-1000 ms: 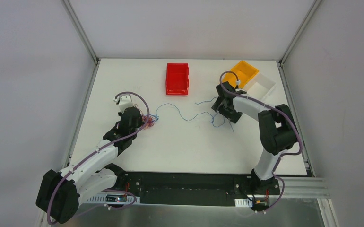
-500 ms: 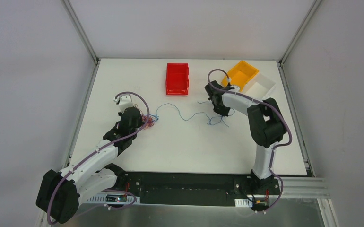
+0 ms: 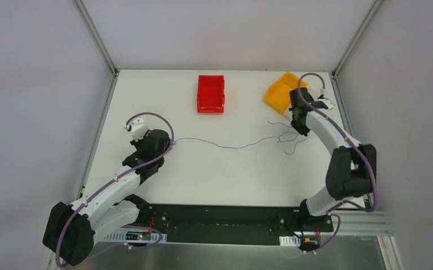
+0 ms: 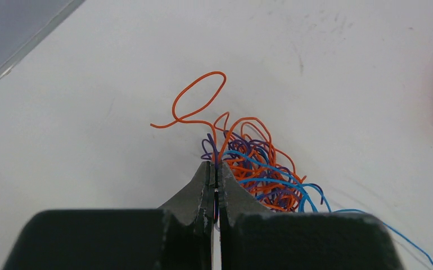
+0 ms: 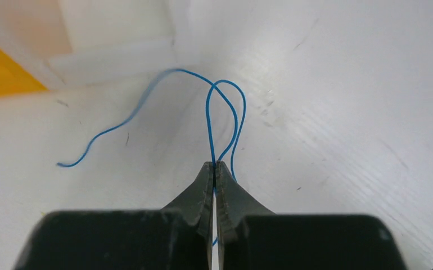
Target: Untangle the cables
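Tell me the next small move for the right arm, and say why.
Probably draw the right claw slightly farther from the left claw, which is shut on the tangle. The right claw grips the blue cable, stretched almost straight between them, yet blue loops sit inside the orange and purple knot; more pull may slide it free.

The left gripper (image 4: 215, 169) pinches, jaws pressed together, the near edge of a tangle of cables (image 4: 259, 171), orange, purple and blue, above the white table (image 4: 90, 112). An orange loop (image 4: 200, 98) reaches toward 12 o'clock; one blue cable (image 4: 384, 226) trails toward 4 o'clock.
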